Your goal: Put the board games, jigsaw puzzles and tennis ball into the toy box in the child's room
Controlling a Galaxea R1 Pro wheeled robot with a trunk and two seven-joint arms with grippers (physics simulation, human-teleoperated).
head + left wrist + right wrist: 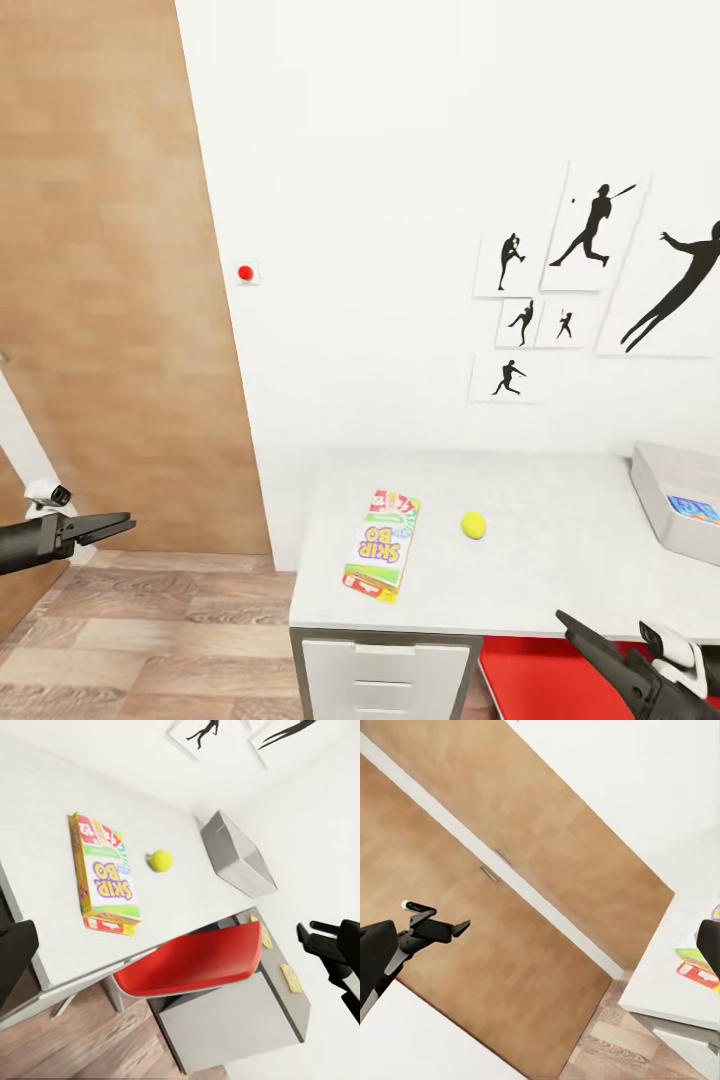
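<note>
Child's bedroom; baseball silhouette prints [590, 228], desk [560, 500], SKIP-BO game [383, 545].

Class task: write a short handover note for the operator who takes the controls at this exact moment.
Left gripper: held out over the floor left of the table, holding nothing, fingers look open.
Right gripper: low at the table's front edge above the red chair, holding nothing; open or shut unclear.
On the table: SKIP-BO board game, tennis ball beside it, toy box at the right with something blue inside.
Two small multicoloured sheets lie on the dark top, likely the puzzles.
Left: game and ball still need boxing; other items not confirmed.
</note>
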